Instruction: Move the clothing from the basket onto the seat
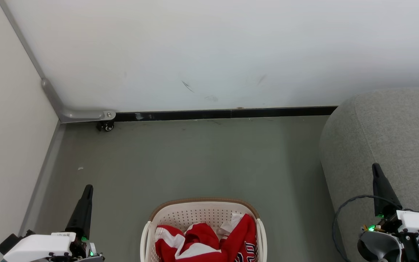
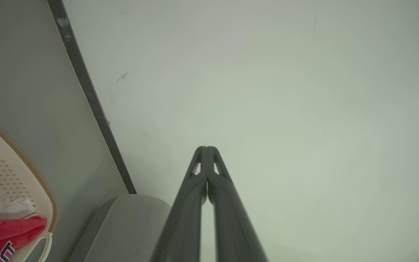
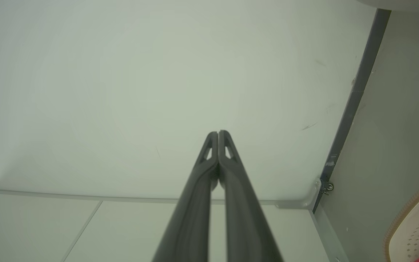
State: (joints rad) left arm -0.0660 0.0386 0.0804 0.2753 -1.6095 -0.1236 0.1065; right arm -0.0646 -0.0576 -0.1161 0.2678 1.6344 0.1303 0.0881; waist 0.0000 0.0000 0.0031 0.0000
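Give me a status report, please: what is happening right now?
Left claw shut, empty. Right claw shut, empty. Clothing heaped in basket, none seen on seat. Nothing seen in the way.

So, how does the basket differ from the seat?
The basket is cream perforated plastic with a brown rim; the seat is grey woven fabric. The basket is much smaller than the seat. The basket holds red clothing; the seat's visible part bears none. Both have rounded corners.

One basket (image 1: 202, 200), one seat (image 1: 395, 138), one heap of red clothing (image 1: 203, 238), one small caster wheel (image 1: 107, 126)
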